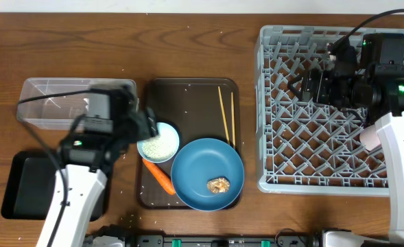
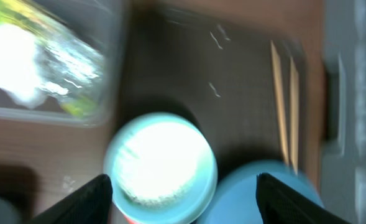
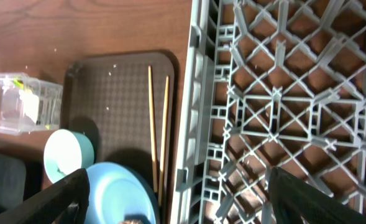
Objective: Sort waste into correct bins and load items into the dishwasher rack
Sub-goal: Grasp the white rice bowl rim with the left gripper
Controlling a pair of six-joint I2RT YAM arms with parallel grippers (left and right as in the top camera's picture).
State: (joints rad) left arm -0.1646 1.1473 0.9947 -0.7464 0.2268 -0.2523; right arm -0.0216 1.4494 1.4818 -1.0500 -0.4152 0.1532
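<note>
The rack (image 1: 311, 158) is grey with a diamond lattice, and the serving tray (image 1: 188, 103) is dark brown and finely textured. The plate (image 1: 195, 165) is blue, the bowl (image 1: 176, 140) light blue, the rice (image 1: 159, 144) white, the carrot (image 1: 159, 176) orange and the food lump (image 1: 219, 184) brown. The bench (image 1: 119, 41) shows reddish-brown wood grain.

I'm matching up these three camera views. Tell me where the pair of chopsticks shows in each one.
Overhead: chopsticks just right of centre, on the right side of the dark brown tray.
Left wrist: upper right, blurred.
Right wrist: left of centre, beside the dishwasher rack wall.
Shared landmark: the dark brown tray under them.
</note>
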